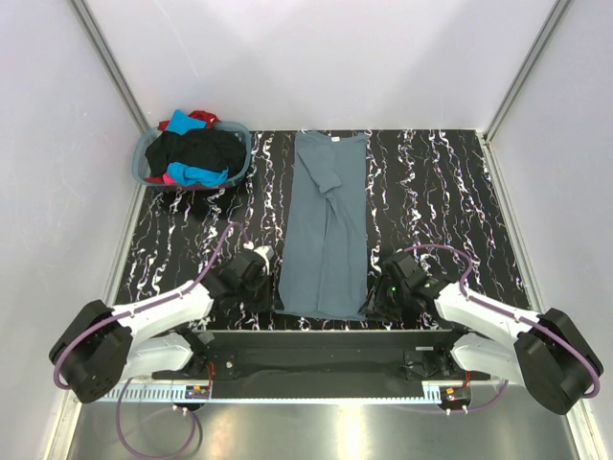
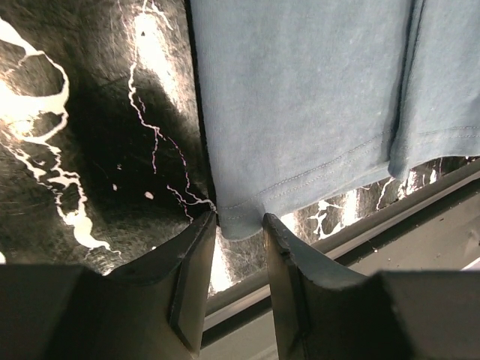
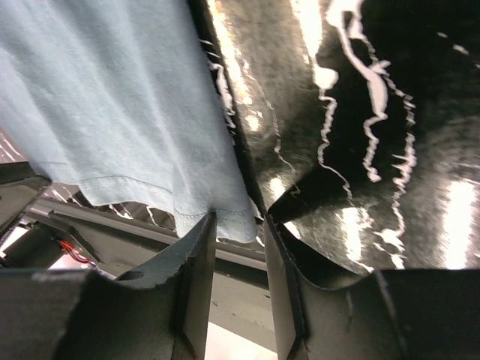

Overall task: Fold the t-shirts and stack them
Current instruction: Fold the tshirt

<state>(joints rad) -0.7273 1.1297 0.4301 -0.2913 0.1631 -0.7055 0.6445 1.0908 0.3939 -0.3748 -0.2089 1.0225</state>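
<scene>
Though its jaws stand only narrowly apart, the left gripper [image 2: 240, 219] straddles the near-left hem corner of the blue-grey t-shirt [image 1: 326, 230]; the right gripper [image 3: 240, 217], likewise part-open, straddles its near-right corner; the shirt lies lengthwise on the marbled table [image 1: 431, 192]

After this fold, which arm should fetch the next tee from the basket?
Left, probably: the basket sits far left, on that arm's side; the grey t-shirt separates it from the right pincer.

Corner of blue-grey t-shirt [image 3: 112, 105] between parted tips of right claw [image 3: 239, 225]
</scene>
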